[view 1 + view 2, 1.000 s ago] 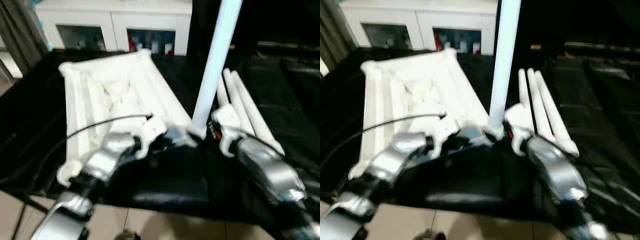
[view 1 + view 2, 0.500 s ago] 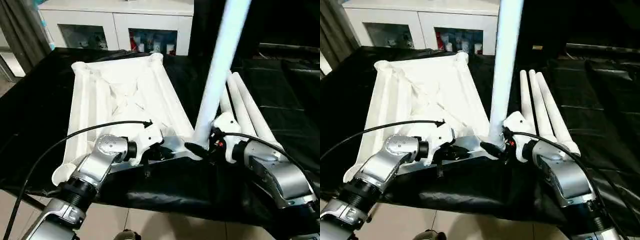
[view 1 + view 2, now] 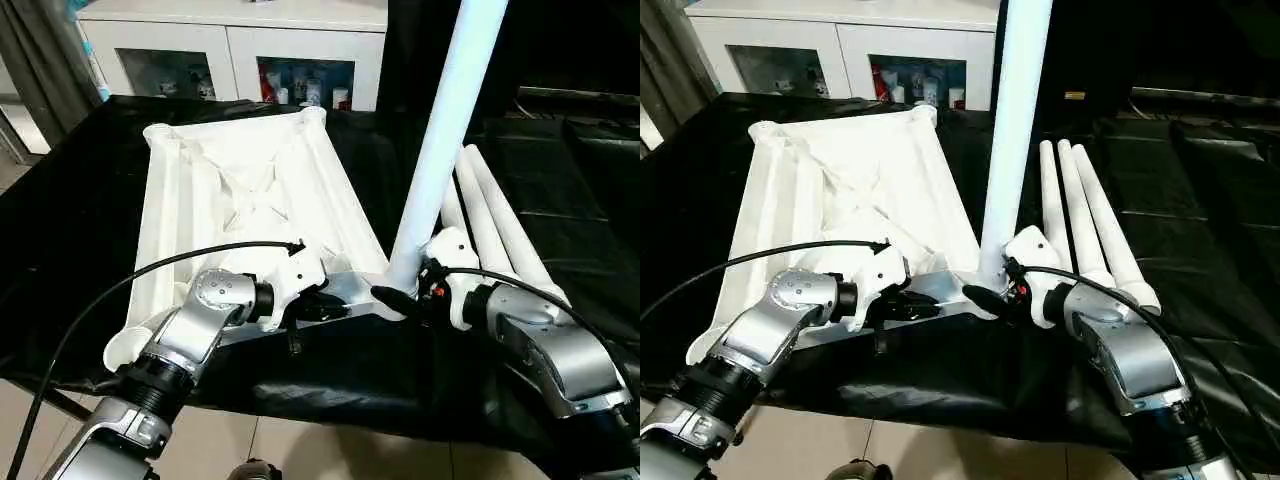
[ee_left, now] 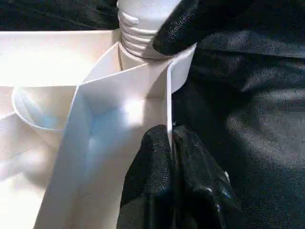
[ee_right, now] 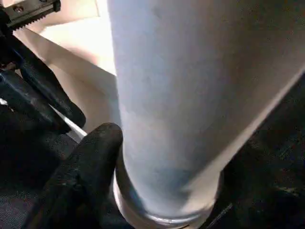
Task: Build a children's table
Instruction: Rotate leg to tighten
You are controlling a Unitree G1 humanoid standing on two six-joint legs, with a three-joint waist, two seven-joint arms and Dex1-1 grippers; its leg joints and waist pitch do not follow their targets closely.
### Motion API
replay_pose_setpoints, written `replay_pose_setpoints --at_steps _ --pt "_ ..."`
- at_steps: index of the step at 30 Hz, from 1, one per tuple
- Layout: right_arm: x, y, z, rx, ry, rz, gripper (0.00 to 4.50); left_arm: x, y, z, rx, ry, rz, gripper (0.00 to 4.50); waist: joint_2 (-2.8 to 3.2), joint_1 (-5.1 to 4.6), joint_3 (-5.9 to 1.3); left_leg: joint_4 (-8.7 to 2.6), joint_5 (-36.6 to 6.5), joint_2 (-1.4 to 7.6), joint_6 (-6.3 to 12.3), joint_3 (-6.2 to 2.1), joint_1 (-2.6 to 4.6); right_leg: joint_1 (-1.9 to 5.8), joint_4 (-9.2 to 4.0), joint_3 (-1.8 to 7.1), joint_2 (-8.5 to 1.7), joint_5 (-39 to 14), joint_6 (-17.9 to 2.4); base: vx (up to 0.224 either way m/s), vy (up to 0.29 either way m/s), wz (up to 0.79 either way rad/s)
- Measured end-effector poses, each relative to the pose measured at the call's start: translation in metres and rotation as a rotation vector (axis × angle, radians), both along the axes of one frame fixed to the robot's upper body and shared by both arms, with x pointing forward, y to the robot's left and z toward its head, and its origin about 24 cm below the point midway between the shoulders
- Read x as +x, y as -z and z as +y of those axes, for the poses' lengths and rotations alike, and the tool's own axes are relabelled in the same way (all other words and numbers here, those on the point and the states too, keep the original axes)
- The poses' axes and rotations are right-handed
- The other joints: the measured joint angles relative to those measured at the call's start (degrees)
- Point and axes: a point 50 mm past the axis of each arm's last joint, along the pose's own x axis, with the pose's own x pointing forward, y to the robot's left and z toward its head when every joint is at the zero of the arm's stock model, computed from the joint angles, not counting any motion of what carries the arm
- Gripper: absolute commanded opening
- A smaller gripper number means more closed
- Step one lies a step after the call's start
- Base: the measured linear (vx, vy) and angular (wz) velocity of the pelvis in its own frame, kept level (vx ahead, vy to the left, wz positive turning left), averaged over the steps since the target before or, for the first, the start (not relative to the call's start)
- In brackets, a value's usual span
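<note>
The children's table top [image 3: 240, 190] lies upside down on the black cloth, ribbed side up. One white leg [image 3: 440, 150] stands upright in its near right corner socket [image 4: 143, 62], and its thread [image 4: 143, 33] shows just above the socket. My left gripper [image 4: 171, 157] is shut on the thin rim wall of the top, close to that corner. My right gripper [image 3: 400, 295] is at the foot of the upright leg [image 5: 190, 95], touching it. Three loose legs [image 3: 500, 220] lie side by side on the cloth, right of the top.
A white cabinet [image 3: 230, 40] with glass-fronted shelves stands behind the table. Black cloth [image 3: 560, 170] covers the work surface. Its near edge drops to a tiled floor [image 3: 330, 450]. A black cable [image 3: 150, 265] loops over my left forearm.
The camera has shifted and steadied since a second ago. The table top has turned a little clockwise, and the upright leg and both grippers have moved with it.
</note>
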Motion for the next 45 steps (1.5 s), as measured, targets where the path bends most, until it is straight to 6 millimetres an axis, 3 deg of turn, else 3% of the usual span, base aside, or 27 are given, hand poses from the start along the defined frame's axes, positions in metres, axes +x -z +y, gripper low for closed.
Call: replay_pose_setpoints --at_steps 11,15,20,28,31,32,34,36,38,45 --pt "0.000 0.005 0.003 0.043 0.038 0.009 2.72 0.001 0.001 0.000 0.000 -0.019 0.004 0.00 -0.05 -0.09 -0.03 0.17 0.0 0.03 0.00 -0.01 0.04 0.03 0.17 0.01 0.00 0.0 0.0 0.000 0.000 0.00" --pt "0.008 0.012 0.008 0.101 0.176 0.002 2.71 0.007 0.003 -0.008 -0.008 -0.106 0.002 0.00 -0.08 -0.38 -0.05 0.31 0.0 0.02 0.00 -0.01 0.12 0.09 0.24 0.07 0.00 0.1 -0.2 0.000 0.000 0.00" --pt "0.038 0.019 0.024 0.151 0.499 -0.020 2.70 0.027 0.004 -0.032 -0.004 -0.297 0.002 0.00 -0.28 -1.51 -0.07 0.30 0.0 0.00 -0.01 -0.04 0.19 0.09 0.13 0.05 0.00 0.2 -0.1 0.000 0.000 0.00" --pt "0.063 0.020 0.037 0.207 0.712 -0.042 2.70 0.037 0.004 -0.058 -0.013 -0.465 0.000 0.00 -0.27 -1.96 -0.07 0.24 0.0 -0.04 -0.02 -0.14 0.17 0.05 -0.01 0.01 0.00 0.7 0.0 0.000 0.000 0.00" --pt "0.064 0.019 0.037 0.212 0.717 -0.055 2.70 0.037 0.003 -0.059 -0.010 -0.469 -0.006 0.00 -0.27 -1.92 -0.07 0.19 0.0 -0.03 -0.01 -0.15 0.16 0.04 -0.03 -0.02 0.00 0.7 -0.1 0.000 0.000 0.00" --pt "0.065 0.019 0.038 0.216 0.718 -0.055 3.22 0.038 0.003 -0.058 -0.008 -0.471 -0.008 0.00 -0.27 -1.95 -0.07 0.19 0.0 -0.03 -0.01 -0.15 0.16 0.04 -0.03 -0.02 0.00 0.7 -0.1 0.000 0.000 0.00" --pt "0.065 0.019 0.039 0.232 0.713 -0.054 3.22 0.038 0.003 -0.057 -0.007 -0.476 -0.014 0.00 -0.27 -2.02 -0.07 0.19 0.0 -0.03 -0.01 -0.14 0.14 0.03 -0.06 0.00 0.01 0.7 -0.1 0.000 0.000 0.00" --pt "0.063 0.019 0.050 0.268 0.669 -0.040 3.54 0.042 0.001 -0.050 0.004 -0.515 -0.041 0.00 -0.29 -3.11 -0.05 0.22 0.0 -0.03 -0.02 -0.20 0.12 -0.10 -0.06 -0.01 0.04 0.8 -0.1 0.000 0.000 0.00" --pt "0.061 0.022 0.056 0.273 0.612 -0.027 3.62 0.045 0.000 -0.043 0.005 -0.541 -0.053 0.00 -0.30 -3.55 -0.04 0.22 0.0 -0.05 -0.02 -0.36 0.07 -0.20 -0.08 -0.11 0.05 0.8 -0.1 0.000 0.000 0.00" --pt "0.045 0.025 0.042 0.174 0.390 -0.086 3.68 0.041 -0.003 -0.024 -0.003 -0.466 -0.074 0.00 -0.09 -2.56 0.09 -0.12 0.0 -0.05 0.00 -0.28 -0.09 -0.35 -0.38 -0.17 0.05 0.6 -0.1 0.000 0.000 0.00"
